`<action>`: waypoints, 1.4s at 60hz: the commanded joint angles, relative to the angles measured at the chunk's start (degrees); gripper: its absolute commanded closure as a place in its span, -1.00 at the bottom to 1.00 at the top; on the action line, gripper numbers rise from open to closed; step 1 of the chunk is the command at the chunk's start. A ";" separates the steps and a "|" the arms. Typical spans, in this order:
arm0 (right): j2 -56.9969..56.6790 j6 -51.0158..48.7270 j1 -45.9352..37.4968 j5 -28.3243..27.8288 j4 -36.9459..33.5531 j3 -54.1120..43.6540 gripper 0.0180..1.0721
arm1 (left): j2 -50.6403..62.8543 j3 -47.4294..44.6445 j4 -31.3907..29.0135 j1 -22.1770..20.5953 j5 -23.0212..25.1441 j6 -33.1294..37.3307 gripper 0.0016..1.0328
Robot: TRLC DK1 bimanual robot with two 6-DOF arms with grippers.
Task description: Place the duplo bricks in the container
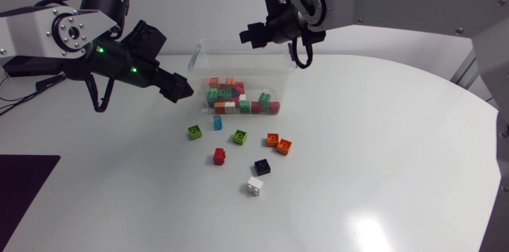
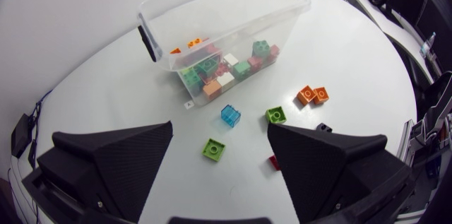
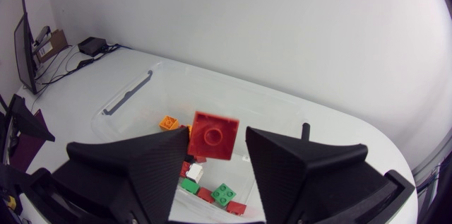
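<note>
Over the far edge of the desk (image 1: 398,164), my right gripper (image 3: 216,131) pinches a red brick (image 3: 214,136) between its fingertips. It hangs above the open, clear container (image 1: 238,52), which stands near the middle of that edge with a heap of mixed bricks (image 1: 238,99) inside. My left gripper (image 1: 176,87) hangs just beside the container, on the side toward the desk's left edge, its fingers spread wide with nothing between them.

Eight bricks lie loose on the desk on the container's near side. A blue brick (image 1: 217,122) is closest to it, flanked by a lime brick (image 1: 194,131) and a green brick (image 1: 239,136). Two orange bricks (image 1: 273,139) (image 1: 285,147) lie close together, toward the desk's right edge. A loose red brick (image 1: 219,156), a black brick (image 1: 262,166) and a white brick (image 1: 255,186) lie nearer the desk's middle.
</note>
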 commanded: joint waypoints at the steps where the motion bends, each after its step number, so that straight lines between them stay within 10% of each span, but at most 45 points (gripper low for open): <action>1: -0.28 -0.97 0.18 0.88 0.79 1.44 -0.85 | 2.37 -1.90 -0.25 1.07 0.96 4.01 -0.80; 72: -27.44 -17.50 -4.31 -17.13 -2.29 -43.74 -0.90 | 32.35 13.75 -6.49 1.78 3.16 27.74 -0.63; 80: -26.03 -21.54 -4.48 -17.49 -2.38 -45.23 -0.90 | 33.84 14.80 -7.46 1.51 3.16 28.27 -0.29; 84: -23.75 -23.30 -4.66 -18.01 -2.73 -45.41 -0.90 | 35.16 15.85 -9.39 1.34 3.16 29.06 0.25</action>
